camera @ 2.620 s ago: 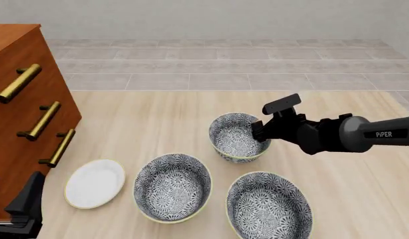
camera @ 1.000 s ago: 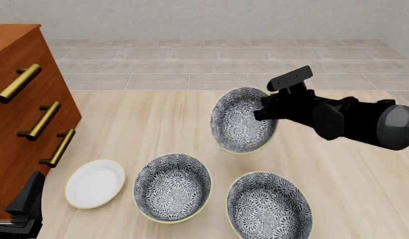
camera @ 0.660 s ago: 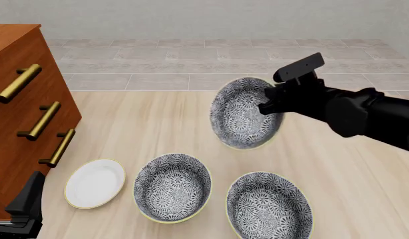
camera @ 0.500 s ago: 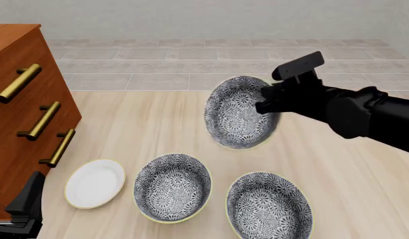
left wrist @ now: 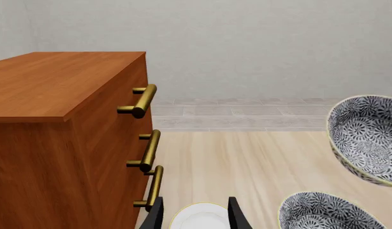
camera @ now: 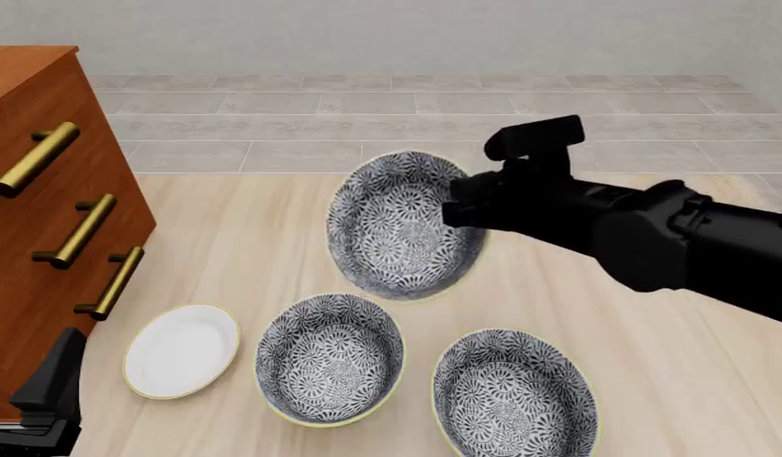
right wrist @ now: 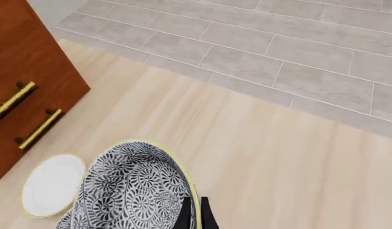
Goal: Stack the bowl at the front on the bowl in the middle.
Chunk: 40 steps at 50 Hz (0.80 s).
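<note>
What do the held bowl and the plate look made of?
The held bowl, pinched at its rim by the right gripper, looks like glazed ceramic: printed floral pattern, thin yellow rim. The plate looks like plain white glazed ceramic. Both are simulator renders, so this is only a guess.

Matt pale wood table (camera: 238, 238), glossy patterned bowls (camera: 397, 228) (ceramic-looking), brass-like handles (camera: 79, 231)

Your right gripper (camera: 465, 211) reaches in from the right, raised mid-scene, its jaws clamped together on a rim. Your left gripper (left wrist: 194, 217) sits low at near left, jaws parted.
</note>
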{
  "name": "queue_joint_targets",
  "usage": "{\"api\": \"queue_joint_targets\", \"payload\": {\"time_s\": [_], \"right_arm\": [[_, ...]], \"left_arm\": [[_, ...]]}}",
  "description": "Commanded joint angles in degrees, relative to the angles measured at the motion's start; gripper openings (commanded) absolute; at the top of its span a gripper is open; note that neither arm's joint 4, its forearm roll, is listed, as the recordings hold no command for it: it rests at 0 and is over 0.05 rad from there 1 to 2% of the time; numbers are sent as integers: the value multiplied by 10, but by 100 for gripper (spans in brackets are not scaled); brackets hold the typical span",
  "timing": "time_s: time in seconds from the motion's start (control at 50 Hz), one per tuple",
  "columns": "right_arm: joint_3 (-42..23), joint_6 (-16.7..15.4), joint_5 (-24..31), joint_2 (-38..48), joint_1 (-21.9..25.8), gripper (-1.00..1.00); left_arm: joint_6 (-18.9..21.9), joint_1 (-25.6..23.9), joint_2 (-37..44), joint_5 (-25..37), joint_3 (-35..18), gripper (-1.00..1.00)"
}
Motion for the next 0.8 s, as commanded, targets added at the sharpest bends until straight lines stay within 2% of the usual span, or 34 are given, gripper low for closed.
{"api": "queue_joint_targets", "payload": {"time_s": [0.02,0.3,0.56,0.8], "right_arm": [[0,34,-2,-6,40,-100],[9,53,-8,3,67,-100],[20,55,-23,18,94,-100],[21,55,-34,31,98,-100]], "left_arm": [[0,0,0,0,0,100],[0,0,0,0,0,100],[0,0,0,0,0,100],[0,0,0,0,0,100]]}}
